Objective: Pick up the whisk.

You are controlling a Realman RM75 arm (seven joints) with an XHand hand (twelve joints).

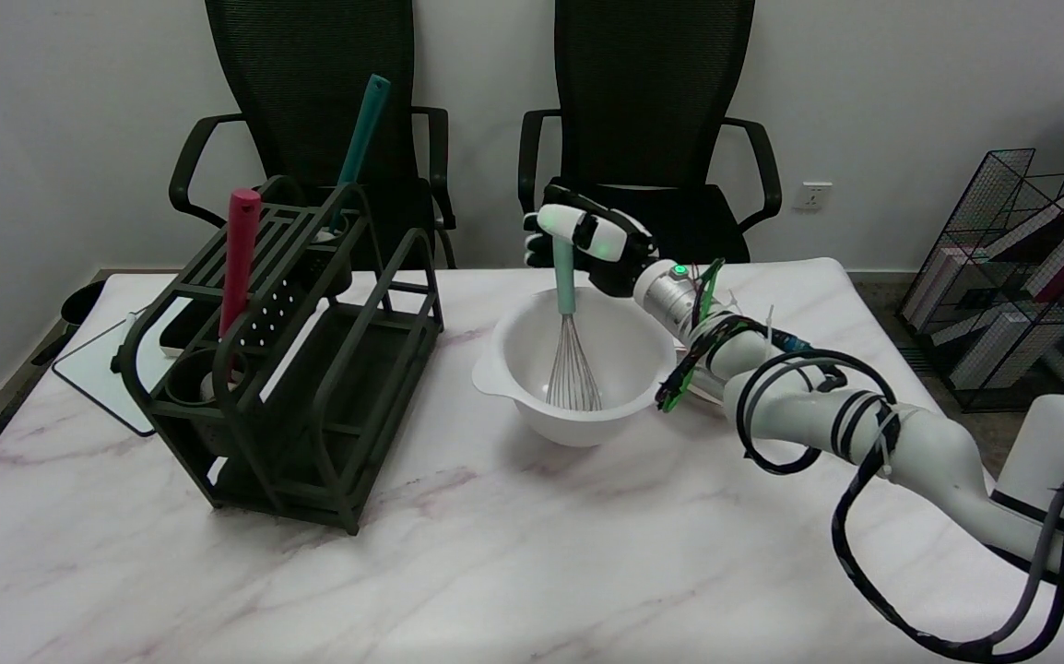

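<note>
Marble-patterned table fills the near ground, pale with faint pink veins, and it looks slick, so the white bowl could slide if nudged. From the lower right the arm reaches across to the bowl, where the right hand has its fingers wrapped around the top of the whisk's mint-green handle. The whisk stands nearly upright, its wire loops down inside the bowl (whether they touch the bottom is hard to tell). To finish the pick well, I would lift straight up along the handle's line until the wires clear the rim, keeping the grasp firm so the tool does not swing and drag the bowl.

Left of the bowl sits a dark green rack holding a red-handled utensil and a teal-handled utensil. Beyond the table stand two black mesh chairs against a white wall, with a wire book rack at the far right.
</note>
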